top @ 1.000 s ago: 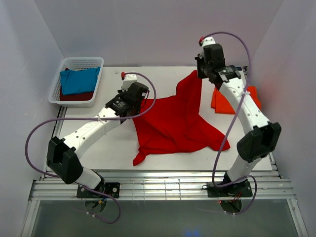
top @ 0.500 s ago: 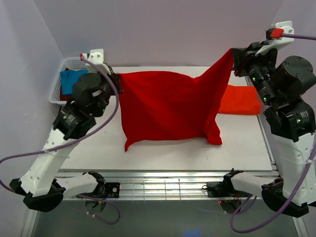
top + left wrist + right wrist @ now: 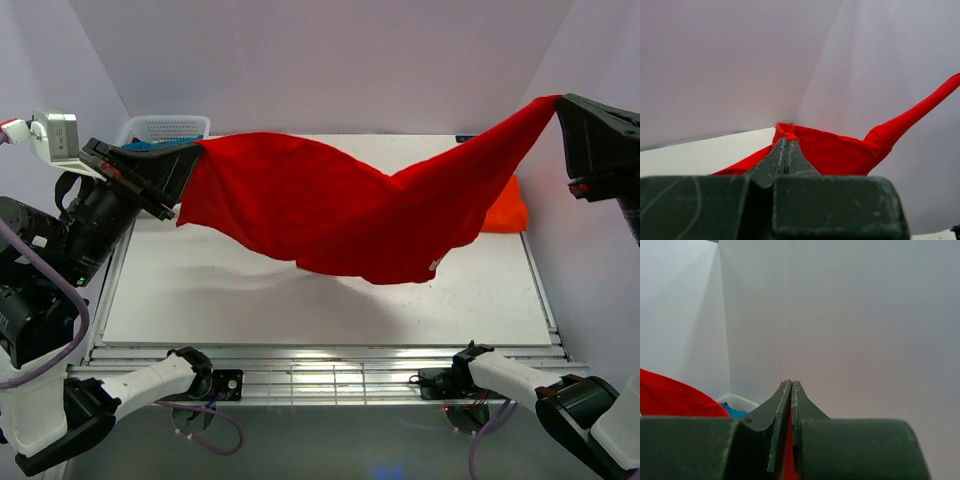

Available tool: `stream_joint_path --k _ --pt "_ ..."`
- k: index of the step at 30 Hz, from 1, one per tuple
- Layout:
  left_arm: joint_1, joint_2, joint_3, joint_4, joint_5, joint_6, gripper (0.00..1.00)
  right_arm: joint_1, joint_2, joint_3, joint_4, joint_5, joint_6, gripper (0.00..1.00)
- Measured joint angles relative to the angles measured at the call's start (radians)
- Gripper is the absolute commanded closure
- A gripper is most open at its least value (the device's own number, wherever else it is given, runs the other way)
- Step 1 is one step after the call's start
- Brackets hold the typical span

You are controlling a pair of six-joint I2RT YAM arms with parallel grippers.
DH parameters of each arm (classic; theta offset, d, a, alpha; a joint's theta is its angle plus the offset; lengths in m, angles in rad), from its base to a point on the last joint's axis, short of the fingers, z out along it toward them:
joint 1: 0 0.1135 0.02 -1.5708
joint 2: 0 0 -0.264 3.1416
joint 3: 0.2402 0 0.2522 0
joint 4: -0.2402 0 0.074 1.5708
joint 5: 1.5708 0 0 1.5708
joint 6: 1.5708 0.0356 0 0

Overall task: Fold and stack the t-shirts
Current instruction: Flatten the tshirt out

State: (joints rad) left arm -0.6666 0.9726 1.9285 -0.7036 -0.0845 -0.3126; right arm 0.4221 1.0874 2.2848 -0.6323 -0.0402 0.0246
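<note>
The left fingers [image 3: 780, 156] are clenched on a bunched corner of the red shirt [image 3: 330, 215]; the right fingers [image 3: 783, 405] are pinched tight on the opposite corner, with red cloth showing in the slit between them; the shirt hangs stretched between the two arms above the counter [image 3: 220, 295], its middle sagging low, whether touching I cannot tell; behind its right end an orange shirt [image 3: 508, 212] lies on the counter, partly hidden; a teal shirt [image 3: 735, 411] sits in the basket [image 3: 165, 124] at the far left. The step looks like spreading the red shirt flat for folding; to do it well, hold both pinches firm, lower both ends level and together, let the sagging hem land first, then lay the rest down taut so no creases set, clear of the orange shirt.
</note>
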Motion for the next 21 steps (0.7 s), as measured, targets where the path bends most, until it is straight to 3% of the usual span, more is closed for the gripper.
stream_joint_path --k 10,17,21 --pt "0.007 0.026 0.085 -0.037 0.132 -0.042 1.00 -0.004 -0.046 0.005 0.061 -0.105 0.067 0.92" --pt "0.010 0.027 -0.116 0.003 -0.017 -0.005 1.00 -0.004 0.013 -0.146 0.096 -0.068 0.072 0.92" --pt "0.011 0.171 -0.225 0.024 -0.151 0.028 1.00 -0.004 0.165 -0.227 0.116 -0.013 0.065 0.92"
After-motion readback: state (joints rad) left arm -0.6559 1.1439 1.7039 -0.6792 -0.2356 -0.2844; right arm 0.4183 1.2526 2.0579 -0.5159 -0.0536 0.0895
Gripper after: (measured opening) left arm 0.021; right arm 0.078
